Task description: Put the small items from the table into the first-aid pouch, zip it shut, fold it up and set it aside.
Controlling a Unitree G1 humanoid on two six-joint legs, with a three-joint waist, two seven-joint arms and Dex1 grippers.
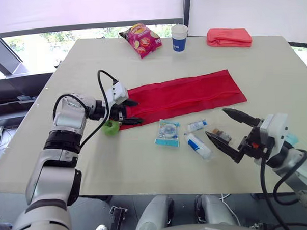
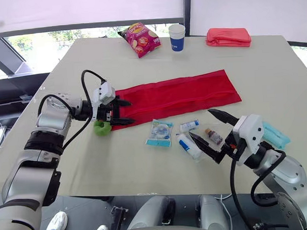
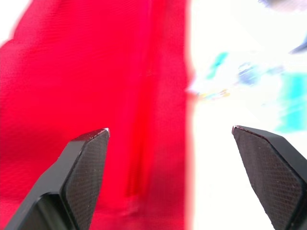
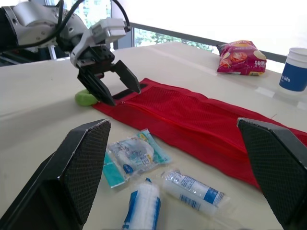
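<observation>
The red mesh pouch lies unfolded flat across the middle of the table. My left gripper is open at its left end, one finger over the fabric and one just off its front edge. A green lump sits under that wrist. In front of the pouch lie a clear packet with teal print, a small white bottle, a white wrapped roll and a tiny brown vial. My right gripper hovers open just right of these, holding nothing.
At the far edge stand a bag of chips, a blue-and-white paper cup and a folded pink-red cloth. A teal packet lies beside my right wrist. The table's front edge is close to both arms.
</observation>
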